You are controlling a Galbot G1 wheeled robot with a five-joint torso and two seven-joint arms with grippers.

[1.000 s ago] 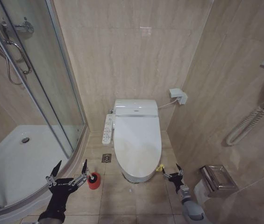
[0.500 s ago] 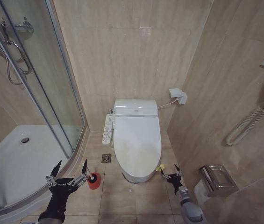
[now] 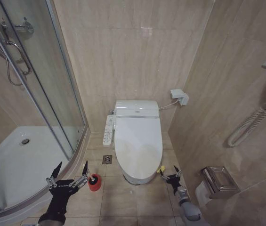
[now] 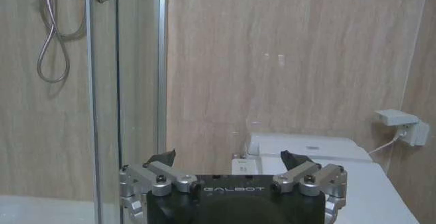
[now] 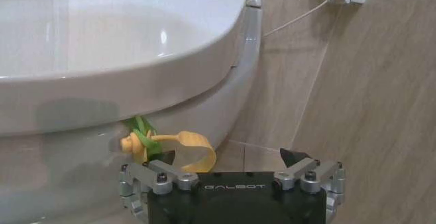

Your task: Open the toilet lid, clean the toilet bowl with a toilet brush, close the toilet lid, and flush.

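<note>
The toilet lid [image 3: 138, 139] lies closed over the white toilet bowl [image 3: 135, 178], against the back wall. A yellow-green strap [image 3: 161, 169] hangs at the lid's front right edge. My right gripper [image 3: 169, 171] is open low beside that strap. In the right wrist view the strap [image 5: 183, 149] loops just ahead of one finger of the right gripper [image 5: 228, 157], under the lid [image 5: 102, 35]. The toilet brush [image 3: 94, 178] stands in a small red cup [image 3: 94, 184] on the floor, left of the bowl. My left gripper [image 3: 71, 166] is open just left of it, holding nothing.
A glass shower door [image 3: 38, 94] and white shower tray [image 3: 15, 160] fill the left side. A button panel [image 3: 108, 129] runs along the bowl's left side, with a floor drain [image 3: 107, 159] below it. A paper holder [image 3: 220, 181] and a hose [image 3: 245, 127] hang on the right wall.
My right gripper has edged left, closer to the strap at the lid's front corner. The left arm, brush and lid have not moved.
</note>
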